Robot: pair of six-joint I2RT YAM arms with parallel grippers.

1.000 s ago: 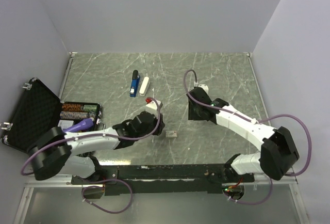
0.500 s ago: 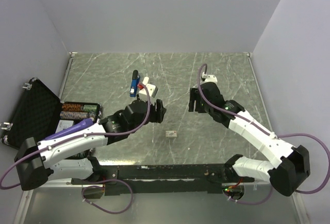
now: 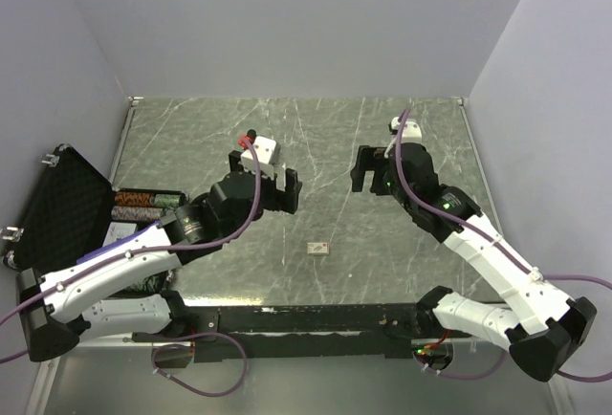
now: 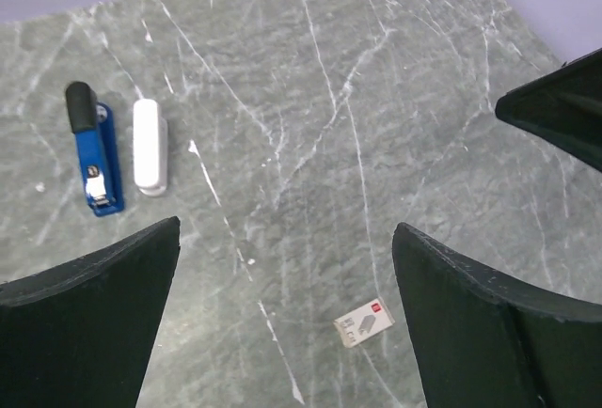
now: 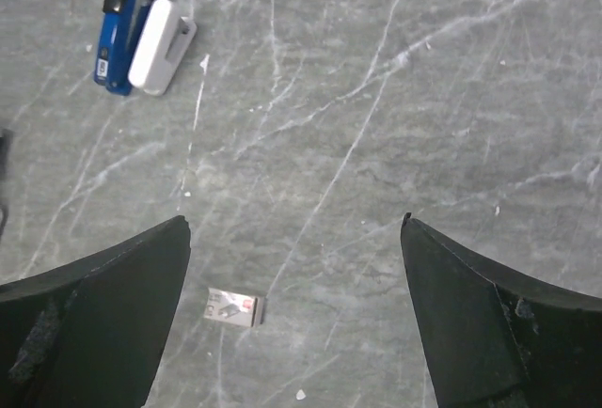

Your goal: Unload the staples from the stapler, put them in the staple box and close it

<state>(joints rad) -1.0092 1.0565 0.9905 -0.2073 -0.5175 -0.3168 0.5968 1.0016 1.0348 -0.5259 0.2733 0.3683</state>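
A small blue stapler (image 4: 94, 149) with a blue base and a black end was seen lying flat on the grey, white-veined stone bench (image 4: 376, 98), in its far left part, with the black end turned to the far side. A white rounded oblong bar (image 4: 149, 145) was laid just beside it on the right, parallel to it. A small tan-and-white oblong box (image 4: 365, 319) was found nearer the arms, well apart from both. The left claw (image 4: 287, 229) was held above the bench with its black fingers spread wide and nothing between them. The right claw (image 5: 294, 223) was likewise spread wide and empty, raised over the right half of the bench. An open black case (image 3: 57, 209) was set at the left edge.
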